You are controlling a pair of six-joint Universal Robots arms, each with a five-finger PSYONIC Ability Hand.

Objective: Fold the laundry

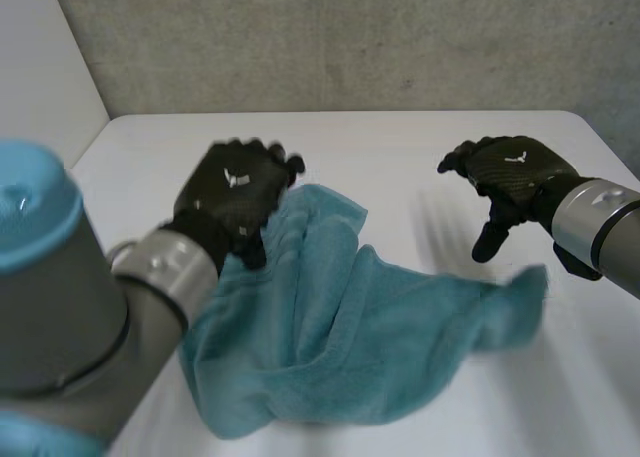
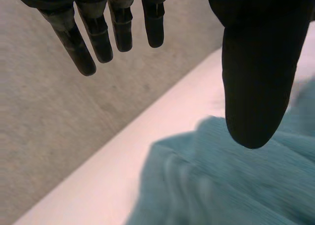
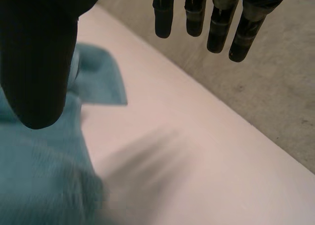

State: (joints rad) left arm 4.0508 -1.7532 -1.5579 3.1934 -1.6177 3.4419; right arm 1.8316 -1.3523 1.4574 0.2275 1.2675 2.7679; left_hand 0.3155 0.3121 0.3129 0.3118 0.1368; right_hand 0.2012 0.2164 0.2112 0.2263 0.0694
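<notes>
Crumpled teal towel (image 1: 340, 337) lies on the table (image 1: 400, 147), left hand (image 1: 235, 187) over its far left corner, fingers straight, gripping nothing, right hand (image 1: 510, 177) near its right corner, likewise spread, empty.

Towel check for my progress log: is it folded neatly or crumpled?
Crumpled: the towel lies in uneven ridges on the table, with one corner stretched out near the right hand.

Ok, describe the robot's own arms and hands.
The left hand and right hand are black, each with a small white mark on its back. Fingers are slim and segmented, the thumb thick and rounded. Wrists are grey cylinders; the left arm's joint has a light-blue cap.
</notes>
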